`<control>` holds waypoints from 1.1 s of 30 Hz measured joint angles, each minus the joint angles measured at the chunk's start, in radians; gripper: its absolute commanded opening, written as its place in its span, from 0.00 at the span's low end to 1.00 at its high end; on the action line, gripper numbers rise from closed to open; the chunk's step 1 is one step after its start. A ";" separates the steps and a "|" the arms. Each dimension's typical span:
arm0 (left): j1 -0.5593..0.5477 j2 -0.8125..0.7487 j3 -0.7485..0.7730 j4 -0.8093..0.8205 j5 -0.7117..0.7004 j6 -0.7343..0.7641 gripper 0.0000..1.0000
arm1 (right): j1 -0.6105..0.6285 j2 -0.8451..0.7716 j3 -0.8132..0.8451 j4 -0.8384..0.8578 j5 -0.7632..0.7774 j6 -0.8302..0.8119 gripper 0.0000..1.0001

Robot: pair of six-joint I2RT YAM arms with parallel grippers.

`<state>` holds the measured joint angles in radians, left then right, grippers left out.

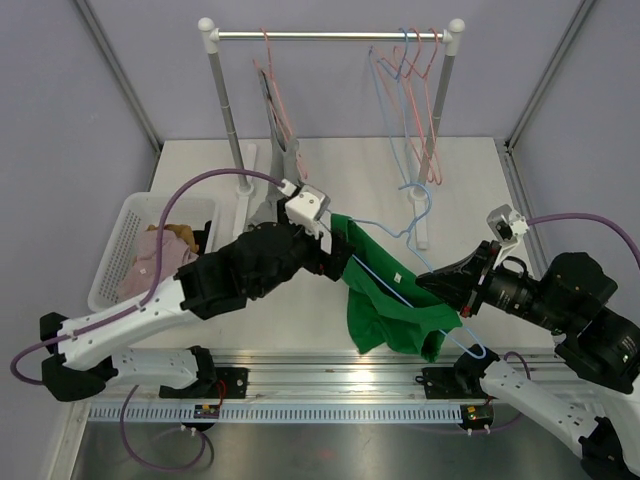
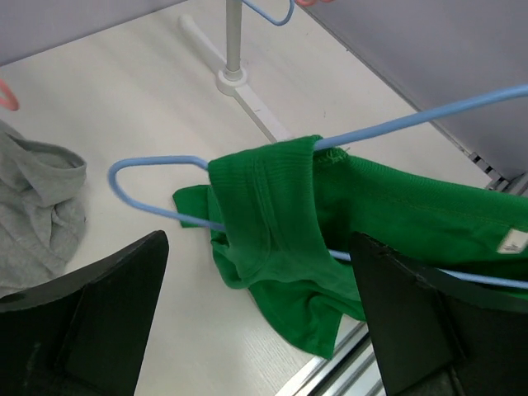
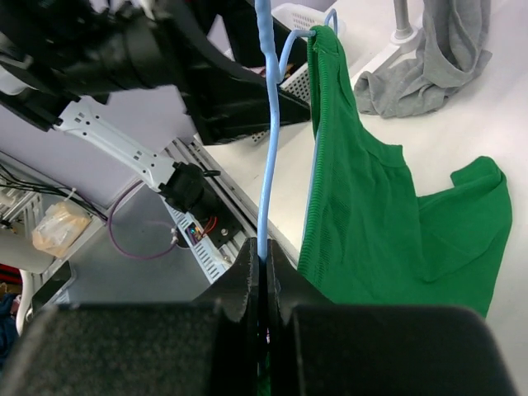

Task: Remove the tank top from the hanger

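A green tank top (image 1: 385, 300) hangs on a light blue wire hanger (image 1: 412, 213) held tilted above the table's front edge. My right gripper (image 1: 440, 288) is shut on the hanger's wire (image 3: 266, 124), pinched between its jaws (image 3: 264, 260), with the tank top (image 3: 371, 214) draped between my grippers. My left gripper (image 1: 335, 255) is open beside the top's upper strap. In the left wrist view the strap (image 2: 272, 206) is looped over the hanger (image 2: 148, 165), between and beyond the spread fingers (image 2: 99, 313), and the gripper (image 2: 257, 247) holds nothing.
A clothes rack (image 1: 330, 36) at the back carries pink hangers (image 1: 280, 100) and blue and pink hangers (image 1: 410, 80). A grey garment (image 1: 275, 190) hangs by its left post. A white basket (image 1: 120, 245) with clothes stands at the left. The rack's right foot (image 2: 233, 78) is near.
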<state>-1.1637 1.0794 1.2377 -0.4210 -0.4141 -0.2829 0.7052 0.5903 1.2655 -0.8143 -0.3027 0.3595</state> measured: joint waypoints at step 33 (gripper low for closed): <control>0.270 -0.179 -0.114 -0.206 -0.135 -0.265 0.00 | 0.000 -0.178 -0.177 0.114 -0.213 -0.155 0.00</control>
<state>-0.8940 0.9009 1.1240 -0.6266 -0.5491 -0.5476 0.7052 0.4122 1.0882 -0.6998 -0.5159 0.2047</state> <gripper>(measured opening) 0.025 0.030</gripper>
